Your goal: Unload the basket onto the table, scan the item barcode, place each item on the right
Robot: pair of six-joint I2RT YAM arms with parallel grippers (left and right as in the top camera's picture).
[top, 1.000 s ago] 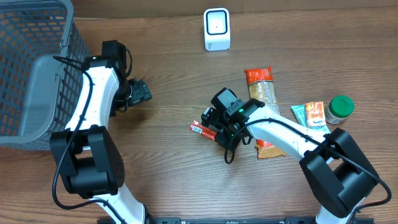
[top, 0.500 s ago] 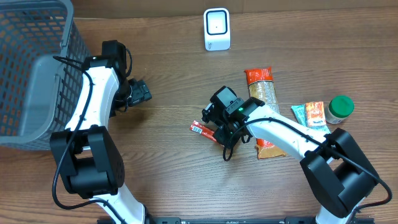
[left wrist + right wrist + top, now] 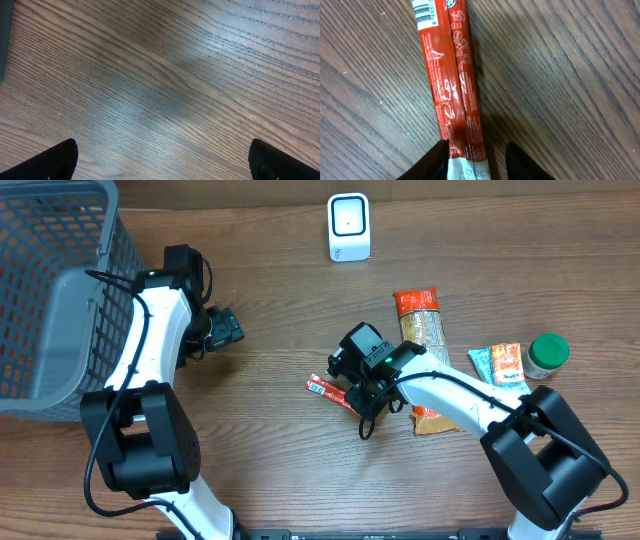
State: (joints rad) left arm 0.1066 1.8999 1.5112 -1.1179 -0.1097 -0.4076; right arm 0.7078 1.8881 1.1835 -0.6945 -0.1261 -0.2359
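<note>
- Two tools in view: the left tool (image 3: pixel 165 162) hangs wide open above the desk (image 3: pixel 165 75)
- Partly open, the right tool (image 3: pixel 476 162) straddles one end of the red stick packet (image 3: pixel 451 90) – it lies flat, mid-desk

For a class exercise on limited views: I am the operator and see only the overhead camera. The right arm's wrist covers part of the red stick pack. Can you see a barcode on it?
Observer: Yes. In the right wrist view a barcode is printed at the far end of the red stick pack, facing up.
Operator: Is the arm gripping the pack?
Observer: It doesn't look like it. The right end effector straddles the pack's near end; one finger touches its edge, the other stands apart.
Operator: And the left arm?
Observer: The left end effector is wide open over bare table wood.
</note>
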